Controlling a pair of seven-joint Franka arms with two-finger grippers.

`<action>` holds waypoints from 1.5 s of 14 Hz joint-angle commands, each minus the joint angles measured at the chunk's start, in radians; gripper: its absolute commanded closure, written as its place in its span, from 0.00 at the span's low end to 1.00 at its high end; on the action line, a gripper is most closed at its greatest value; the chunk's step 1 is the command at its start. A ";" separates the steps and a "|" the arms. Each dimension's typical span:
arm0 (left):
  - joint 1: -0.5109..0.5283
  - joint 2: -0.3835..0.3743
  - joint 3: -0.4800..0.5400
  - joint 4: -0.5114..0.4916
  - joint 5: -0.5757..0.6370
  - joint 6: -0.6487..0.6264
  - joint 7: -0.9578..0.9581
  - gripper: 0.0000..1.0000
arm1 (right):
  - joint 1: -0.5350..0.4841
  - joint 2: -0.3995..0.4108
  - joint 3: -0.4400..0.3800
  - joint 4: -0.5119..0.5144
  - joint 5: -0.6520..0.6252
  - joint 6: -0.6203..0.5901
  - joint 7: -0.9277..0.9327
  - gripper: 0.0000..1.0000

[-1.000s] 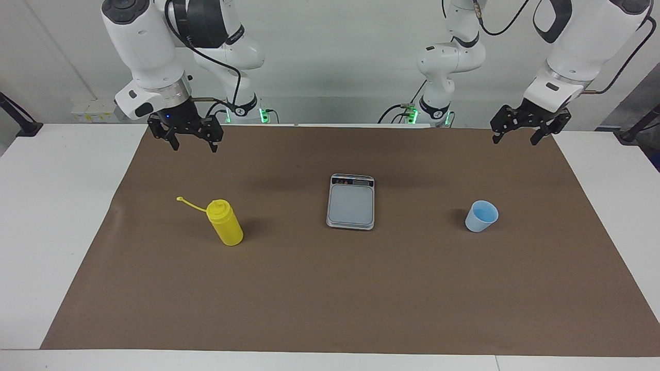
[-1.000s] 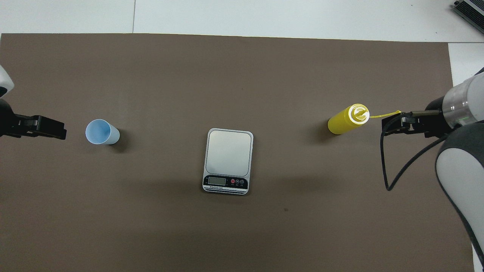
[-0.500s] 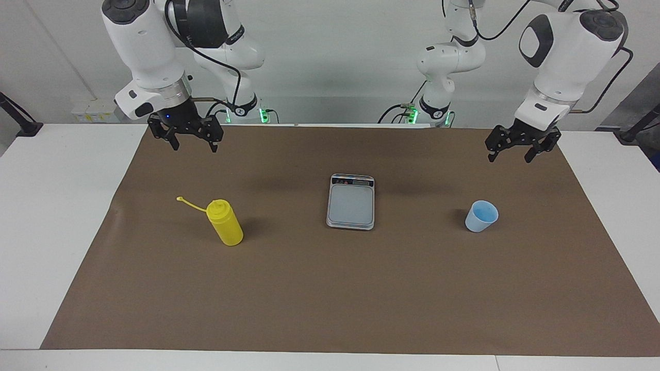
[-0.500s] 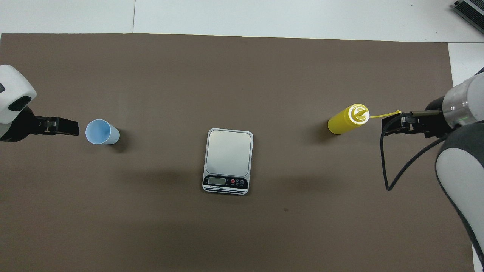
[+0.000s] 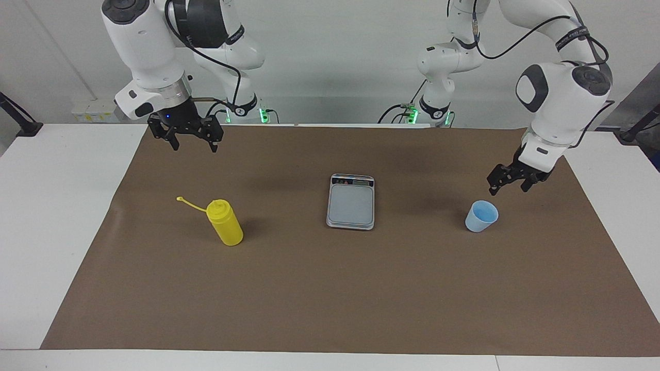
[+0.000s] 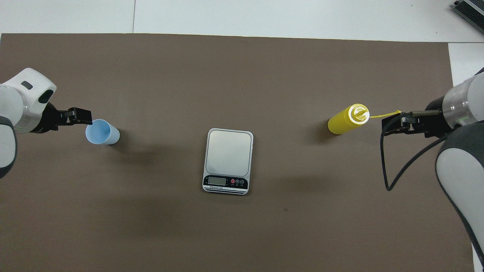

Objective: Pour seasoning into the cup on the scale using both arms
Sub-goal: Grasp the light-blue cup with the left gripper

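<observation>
My left tool (image 5: pixel 508 184) low in air just beside cup (image 5: pixel 481 216), at its 1 o'clock in facing view, fingers apart, empty. Cup on table (image 5: pixel 330 288), well apart from scale (image 5: pixel 350 201) mid-table. My right tool (image 5: pixel 192 141) waits raised, spread wide, at 11 o'clock of upright seasoning (image 5: pixel 225 222).

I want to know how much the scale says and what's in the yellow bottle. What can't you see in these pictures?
- Scale: the display's reading is too small to make out in either view.
- Yellow squeeze bottle: opaque sides hide what is inside.
- Right gripper: in the overhead view its own cable covers part of it.
- Left gripper, over the mat beside the blue cup: its finger gap is unreadable in the overhead view.
</observation>
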 commanded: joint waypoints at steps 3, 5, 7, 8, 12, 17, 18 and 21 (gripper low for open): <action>0.033 0.001 -0.005 -0.149 -0.008 0.182 -0.037 0.00 | -0.006 -0.022 0.004 -0.030 0.003 0.024 0.001 0.00; 0.046 0.007 -0.007 -0.152 -0.008 0.190 -0.037 0.00 | -0.006 -0.022 0.004 -0.033 0.001 0.024 0.001 0.00; 0.046 0.039 -0.007 -0.152 -0.008 0.225 -0.044 0.00 | -0.005 -0.022 0.004 -0.033 0.003 0.024 0.001 0.00; 0.046 0.053 -0.007 -0.154 -0.008 0.234 -0.047 0.00 | -0.005 -0.022 0.004 -0.033 0.001 0.024 0.001 0.00; 0.043 0.105 -0.007 -0.163 -0.008 0.276 -0.045 0.00 | -0.006 -0.022 0.002 -0.032 0.001 0.026 0.001 0.00; 0.027 0.106 -0.007 -0.186 -0.008 0.300 -0.054 1.00 | -0.006 -0.022 0.004 -0.033 0.003 0.026 0.001 0.00; 0.026 0.106 -0.007 -0.186 -0.006 0.297 -0.039 1.00 | -0.006 -0.022 0.004 -0.033 0.003 0.026 0.001 0.00; 0.024 0.112 -0.007 -0.148 0.000 0.259 -0.021 1.00 | -0.006 -0.022 0.004 -0.033 0.001 0.026 0.001 0.00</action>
